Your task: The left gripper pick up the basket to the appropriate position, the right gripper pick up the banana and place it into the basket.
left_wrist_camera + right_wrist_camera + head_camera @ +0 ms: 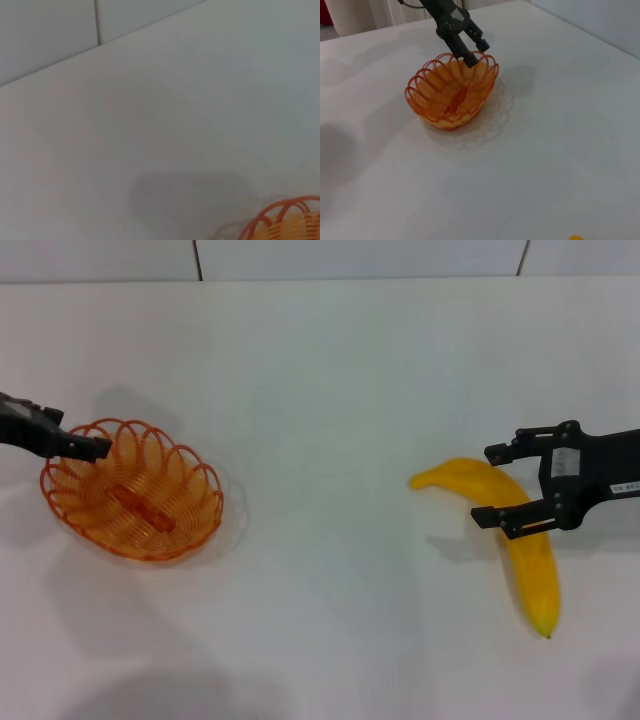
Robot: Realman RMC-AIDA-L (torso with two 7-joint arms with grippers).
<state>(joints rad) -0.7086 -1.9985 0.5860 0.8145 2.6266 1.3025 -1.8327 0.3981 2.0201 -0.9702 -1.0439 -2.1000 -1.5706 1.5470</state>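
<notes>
White table [330, 390], seen from the head camera. The basket [132, 490] is sitting on the robot's left part of the table; the banana [525, 540] is lying well apart from it on the right part, its curved stem end pointing toward the middle of the table.

The left gripper [98, 448] is reaching in from the left edge and meeting the basket at its far-left rim. In the right wrist view the same gripper [469, 55] is coming down onto the scalloped rim [470, 62], 2 fingers set wide, one on each side of the wire loops. They are not pinching the wire. The basket [451, 95] is casting a shadow on the table right beneath it, and it is resting on the surface.

The right gripper [501, 485] is hanging over the banana's upper half with its jaws spread wide, 1 finger on the far side, 1 finger lying across the near part of the fruit in this view. The banana is resting flat on the table, not gripped.

The left wrist view is showing only bare table and a sliver of orange rim [280, 220] at the picture's corner.
</notes>
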